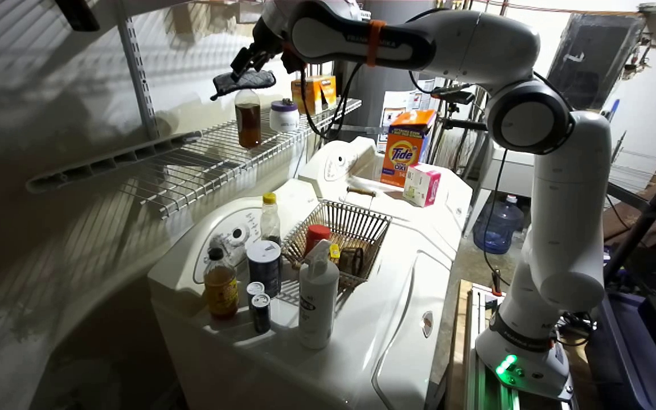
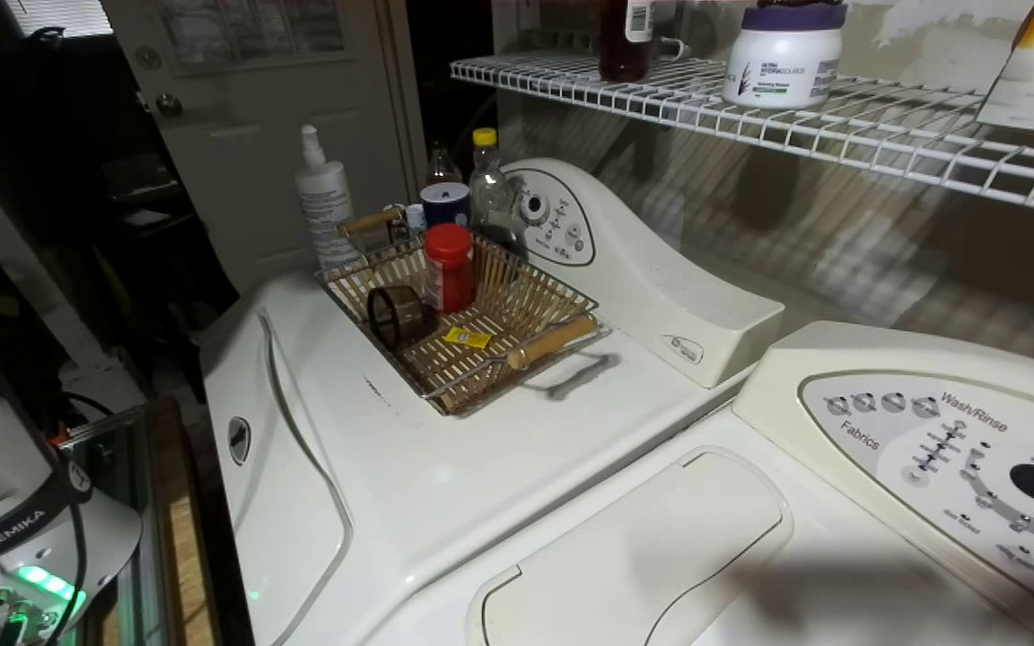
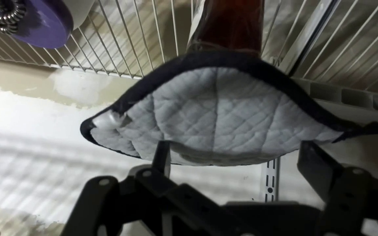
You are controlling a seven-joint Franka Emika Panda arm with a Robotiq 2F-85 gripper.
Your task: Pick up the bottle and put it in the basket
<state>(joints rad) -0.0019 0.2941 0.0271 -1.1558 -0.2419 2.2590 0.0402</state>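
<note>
The reddish-brown bottle [image 1: 248,122] stands upright on the wire shelf, a grey quilted cloth [image 1: 242,81] draped over its top, so its cap is hidden. Its lower part shows in an exterior view [image 2: 626,45], and its body shows behind the cloth in the wrist view [image 3: 231,26]. My gripper [image 1: 248,62] is open and empty, high over the shelf at the cloth. In the wrist view its fingertips [image 3: 235,144] are wide apart before the cloth [image 3: 215,111]; contact cannot be told. The basket [image 2: 373,354] sits on the white washer and shows in both exterior views [image 1: 374,239].
The basket holds a red-lidded jar [image 2: 450,269], a brown cup [image 2: 396,314] and a yellow packet [image 2: 468,337]. A purple-lidded jar [image 1: 284,117] and orange box [image 1: 314,94] stand along the shelf. A white spray bottle [image 1: 318,307], amber bottle [image 1: 221,287] and canister [image 1: 264,265] stand beside the basket.
</note>
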